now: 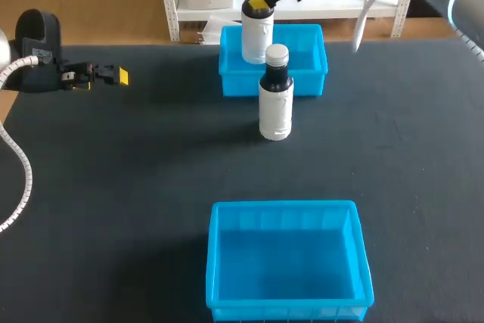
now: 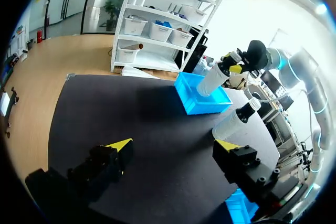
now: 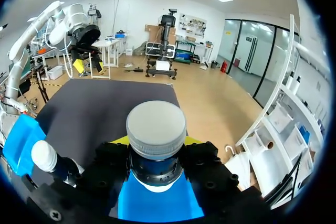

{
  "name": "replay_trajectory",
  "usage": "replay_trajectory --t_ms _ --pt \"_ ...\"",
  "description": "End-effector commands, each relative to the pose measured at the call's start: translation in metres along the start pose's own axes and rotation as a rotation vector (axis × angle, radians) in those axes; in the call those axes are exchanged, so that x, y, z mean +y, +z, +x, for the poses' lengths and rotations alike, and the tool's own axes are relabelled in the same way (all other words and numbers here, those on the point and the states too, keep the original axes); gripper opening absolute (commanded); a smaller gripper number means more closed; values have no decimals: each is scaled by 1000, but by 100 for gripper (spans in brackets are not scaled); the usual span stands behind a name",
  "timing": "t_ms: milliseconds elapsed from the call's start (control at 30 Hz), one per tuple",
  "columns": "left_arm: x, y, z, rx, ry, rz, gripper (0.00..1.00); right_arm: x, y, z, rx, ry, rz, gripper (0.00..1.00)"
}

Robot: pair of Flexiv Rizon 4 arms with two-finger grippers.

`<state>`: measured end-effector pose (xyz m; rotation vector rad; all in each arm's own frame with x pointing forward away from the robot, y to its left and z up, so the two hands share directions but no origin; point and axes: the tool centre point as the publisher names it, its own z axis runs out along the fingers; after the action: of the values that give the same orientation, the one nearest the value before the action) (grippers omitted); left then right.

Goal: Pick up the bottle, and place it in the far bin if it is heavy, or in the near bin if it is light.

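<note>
Counter: is carrying far bin, near bin, standing bottle.
Right jaws: are pinching held bottle over far bin.
Left jaws: are hovering spread wide, at counter's left.

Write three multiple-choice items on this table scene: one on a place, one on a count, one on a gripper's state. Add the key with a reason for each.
1. Where is the held bottle in the right gripper?
A. lying on its side, released
B. standing alone, far from any bin
C. at the far bin

2. How many bottles are at the table?
A. one
B. two
C. three

3. What state is the left gripper in?
A. open, holding nothing
B. shut on a bottle
C. shut on a bin's rim

Key:
1 C: the head view shows it upright in the gripper, its base against the blue bin.
2 B: there is the held one, plus a standing bottle in front of that bin.
3 A: its yellow-tipped fingers stand wide apart with only table between them.
</note>
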<state>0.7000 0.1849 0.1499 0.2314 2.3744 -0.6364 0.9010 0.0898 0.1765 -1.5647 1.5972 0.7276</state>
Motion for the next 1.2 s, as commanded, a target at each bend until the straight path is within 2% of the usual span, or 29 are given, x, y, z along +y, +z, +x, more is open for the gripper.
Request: replay_trajectory --t_ms 33,500,1133,1200 --pt "0 0 0 0 0 0 100 -15 11 1 -2 6 -222 0" --pt "0 0 0 0 0 0 100 -18 37 14 8 41 -257 0" --pt "0 0 0 0 0 0 100 -24 52 32 14 96 -286 0" --pt "0 0 0 0 0 0 100 -24 52 34 16 100 -288 5"
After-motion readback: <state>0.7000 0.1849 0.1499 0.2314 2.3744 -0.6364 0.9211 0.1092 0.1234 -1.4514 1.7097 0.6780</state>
